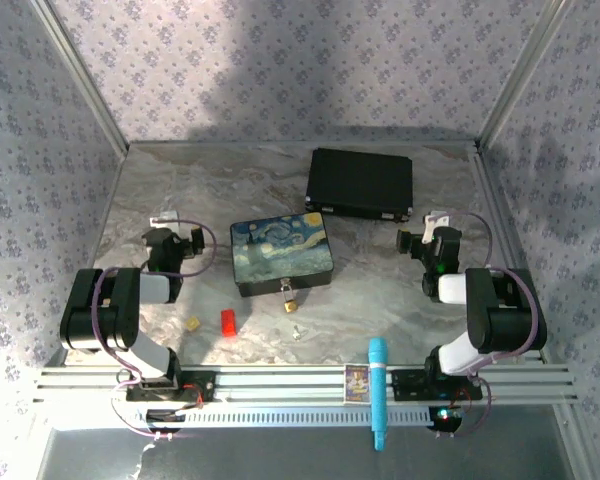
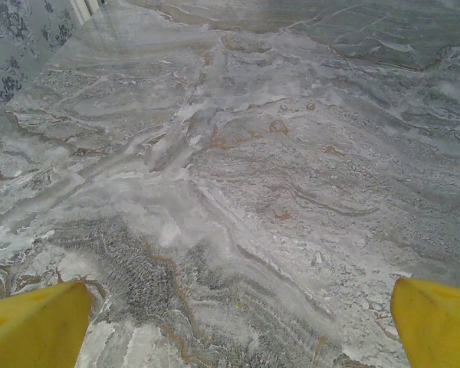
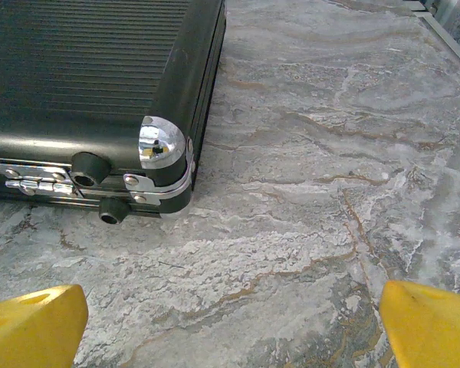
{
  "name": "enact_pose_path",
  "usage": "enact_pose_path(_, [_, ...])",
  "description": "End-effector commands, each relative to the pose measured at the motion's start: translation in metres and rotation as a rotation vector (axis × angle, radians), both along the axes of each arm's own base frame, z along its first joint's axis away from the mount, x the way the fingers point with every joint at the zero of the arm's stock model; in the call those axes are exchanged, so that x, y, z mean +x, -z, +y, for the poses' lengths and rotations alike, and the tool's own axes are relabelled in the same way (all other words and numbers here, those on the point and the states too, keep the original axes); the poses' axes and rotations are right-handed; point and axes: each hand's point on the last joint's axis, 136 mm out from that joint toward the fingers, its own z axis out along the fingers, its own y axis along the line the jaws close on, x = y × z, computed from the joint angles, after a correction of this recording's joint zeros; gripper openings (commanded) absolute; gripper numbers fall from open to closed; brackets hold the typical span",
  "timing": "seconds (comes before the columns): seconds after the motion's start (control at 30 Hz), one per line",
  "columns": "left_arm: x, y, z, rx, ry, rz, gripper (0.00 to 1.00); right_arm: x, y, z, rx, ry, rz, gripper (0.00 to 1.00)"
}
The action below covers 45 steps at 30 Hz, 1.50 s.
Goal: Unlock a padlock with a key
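Top external view. A painted box point(image 1: 281, 256) with a swirling night-sky lid lies mid-way across the marbled surface point(image 1: 380, 290) and serves as the reference. The padlock point(image 1: 289, 303), brass-coloured, sits at the middle of the box's near wall; whether it hangs from the clasp or merely lies against it cannot be told. The key point(image 1: 296, 331), a small silvery piece, lies nearer the arm bases than the padlock, just right of it and apart from it. A red block point(image 1: 228, 321) and a small yellow piece point(image 1: 192, 323) lie off the box's near-left corner, the yellow piece farther left. A black case point(image 1: 360, 184) lies beyond the box's far-right corner. The left pincer point(image 1: 170, 228) is left of the box and the right pincer point(image 1: 427, 228) is right of it, both well apart from the box.

Left wrist view. The left pincer point(image 2: 230, 330) stands wide open, one yellow finger point(image 2: 31, 326) at each lower corner, nothing between them but bare marbled surface point(image 2: 238, 153).

Right wrist view. The right pincer point(image 3: 230, 326) is likewise spread wide and holds nothing; its yellow fingers point(image 3: 433, 326) frame bare surface point(image 3: 330, 153). Ahead and to the left lies a corner of the black case point(image 3: 92, 69), with a chrome corner cap point(image 3: 162, 146), two black rubber feet, and a silver latch point(image 3: 31, 180) on its side wall.
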Motion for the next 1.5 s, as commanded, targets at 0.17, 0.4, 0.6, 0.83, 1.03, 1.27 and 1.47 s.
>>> enact_pose_path(0.17, [0.0080,-0.0140,-0.0004,0.007,0.004,-0.044,1.00,0.0075,-0.0125,0.0004,-0.009,-0.013,-0.036,0.99])
enact_pose_path(0.4, [0.0080,-0.0139,-0.0003,0.009,0.004,-0.043,1.00,0.0072,-0.0121,0.0007,-0.009,-0.014,-0.035,0.99])
enact_pose_path(0.6, [0.0080,-0.0137,-0.0004,0.008,0.004,-0.043,1.00,0.0074,-0.0124,0.0005,-0.009,-0.013,-0.035,0.99])
enact_pose_path(0.83, [0.0080,-0.0140,-0.0003,0.008,0.004,-0.044,1.00,0.0072,-0.0118,0.0006,-0.009,-0.014,-0.034,0.99])
enact_pose_path(1.03, [0.0078,-0.0133,0.0001,0.008,0.003,-0.041,1.00,0.0075,-0.0125,0.0006,-0.009,-0.014,-0.036,0.99])
enact_pose_path(1.27, [0.0081,-0.0137,-0.0005,0.003,0.011,-0.043,1.00,0.0071,-0.0120,0.0005,-0.009,-0.013,-0.034,0.99])
enact_pose_path(1.47, [0.0080,-0.0148,0.0008,0.003,0.001,-0.046,1.00,0.0070,-0.0143,-0.0003,-0.001,-0.010,-0.036,0.99])
